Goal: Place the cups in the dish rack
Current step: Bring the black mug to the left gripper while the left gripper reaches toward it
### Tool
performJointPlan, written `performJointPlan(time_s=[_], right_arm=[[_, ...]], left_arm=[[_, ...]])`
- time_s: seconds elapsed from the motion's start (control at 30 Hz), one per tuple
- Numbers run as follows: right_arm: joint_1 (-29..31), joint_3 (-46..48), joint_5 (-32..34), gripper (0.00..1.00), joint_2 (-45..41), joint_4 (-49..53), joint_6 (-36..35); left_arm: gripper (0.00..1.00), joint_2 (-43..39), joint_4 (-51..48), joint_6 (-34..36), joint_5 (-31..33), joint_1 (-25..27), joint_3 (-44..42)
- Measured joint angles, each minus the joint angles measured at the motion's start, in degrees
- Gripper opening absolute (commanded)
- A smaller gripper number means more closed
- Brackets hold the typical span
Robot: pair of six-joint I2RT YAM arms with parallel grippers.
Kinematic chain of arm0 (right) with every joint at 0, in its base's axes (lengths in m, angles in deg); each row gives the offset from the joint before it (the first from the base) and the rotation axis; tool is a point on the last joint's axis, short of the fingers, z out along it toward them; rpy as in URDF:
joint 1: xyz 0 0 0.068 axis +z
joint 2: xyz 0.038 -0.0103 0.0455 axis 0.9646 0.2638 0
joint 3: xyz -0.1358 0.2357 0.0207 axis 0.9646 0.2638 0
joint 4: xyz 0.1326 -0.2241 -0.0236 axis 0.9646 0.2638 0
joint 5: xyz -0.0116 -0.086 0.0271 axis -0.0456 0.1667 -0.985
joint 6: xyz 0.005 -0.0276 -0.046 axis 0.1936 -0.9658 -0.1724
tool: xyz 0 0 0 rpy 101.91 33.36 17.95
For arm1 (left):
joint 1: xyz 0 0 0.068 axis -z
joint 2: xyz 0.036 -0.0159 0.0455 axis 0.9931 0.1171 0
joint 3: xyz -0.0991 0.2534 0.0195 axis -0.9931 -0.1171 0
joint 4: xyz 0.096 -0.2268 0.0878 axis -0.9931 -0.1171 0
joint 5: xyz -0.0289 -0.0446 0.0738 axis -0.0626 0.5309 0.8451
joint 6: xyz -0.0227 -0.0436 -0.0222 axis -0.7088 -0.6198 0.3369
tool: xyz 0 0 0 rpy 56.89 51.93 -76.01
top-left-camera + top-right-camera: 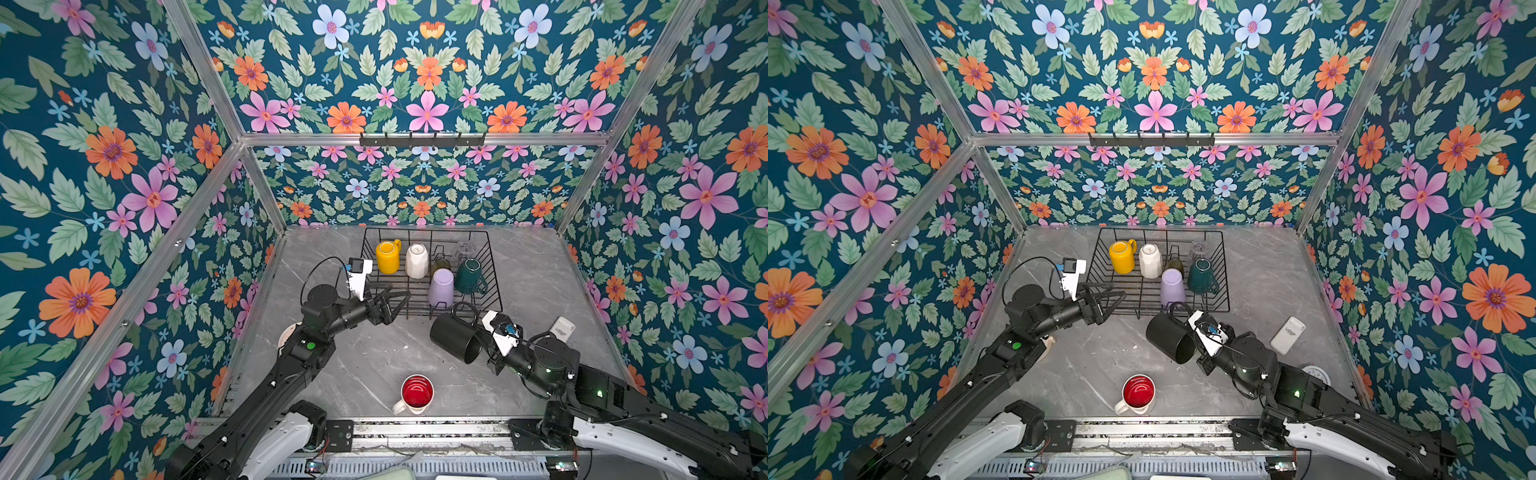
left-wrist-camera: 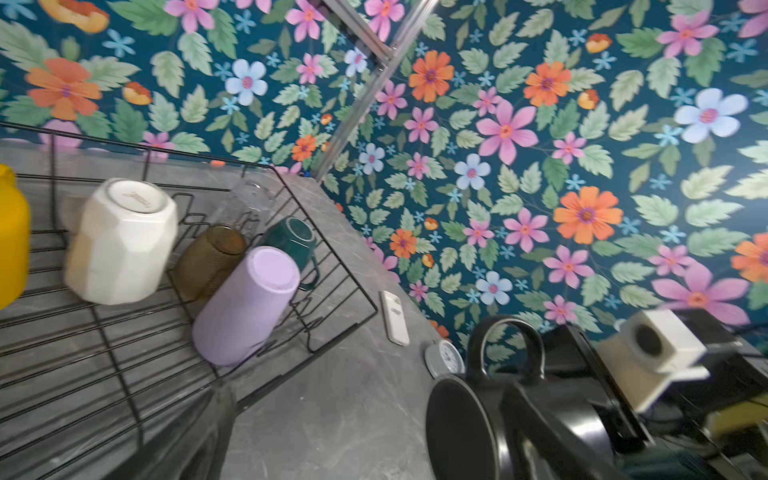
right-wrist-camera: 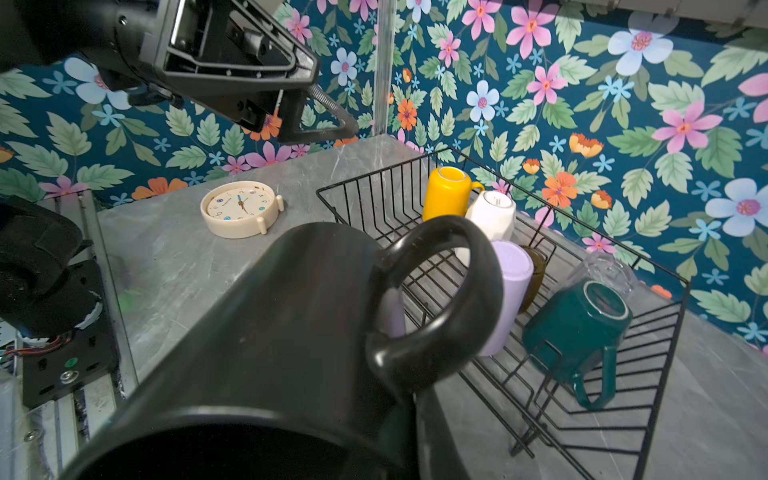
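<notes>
While my right gripper (image 1: 482,343) stood clamped on the rim wall of the black mug (image 1: 453,336), the stock read as follows.

1. Right jaws: shut on the mug, which hung clear of the table just before the dish rack (image 1: 424,230). It was tilted, with its mouth toward my wrist and its handle toward the rack.
2. Left gripper (image 1: 397,293): jaws wide apart, empty, hovering at the rack's near left corner.
3. Rack, far middle of the table: six cups upturned. These were the yellow mug (image 1: 387,257), cream mug (image 1: 417,260), olive tumbler (image 1: 440,264), clear glass (image 1: 463,249), lilac tumbler (image 1: 441,287) and dark green mug (image 1: 469,275).
4. White red-lined mug (image 1: 417,394): upright near the front edge, not yet loaded.

Handling note, my judgement: I needed to lift over the raised front wire and roll the wrist until the mouth faced down. The bare floor left of the lilac tumbler looked the best spot. The handle had to stay clear of the slot loops, and the left gripper had to leave that corner before I let go.
</notes>
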Motion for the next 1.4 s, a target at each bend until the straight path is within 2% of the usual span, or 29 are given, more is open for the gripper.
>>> performJointPlan(time_s=[0.27,0.67,1.1,1.4], right_arm=[[-6.14,-2.82,-8.48,0.0,4.57,-4.7,-1.66],[-6.82,-8.41,-18.1,0.0,13.55,-8.9,-3.76],[-8.74,-9.64,-25.38,0.0,18.01,-14.75,-2.95],[-12.11,-9.7,-30.77,0.0,21.81,-20.76,0.9]], left_arm=[[1.0,1.75,8.24,-2.8,-13.22,0.0,-1.51],[1.0,0.98,18.12,-7.87,-23.32,0.0,-3.93],[1.0,0.33,19.76,-9.42,-26.91,0.02,-4.35],[1.0,0.15,21.62,-11.06,-25.18,-0.26,-4.46]])
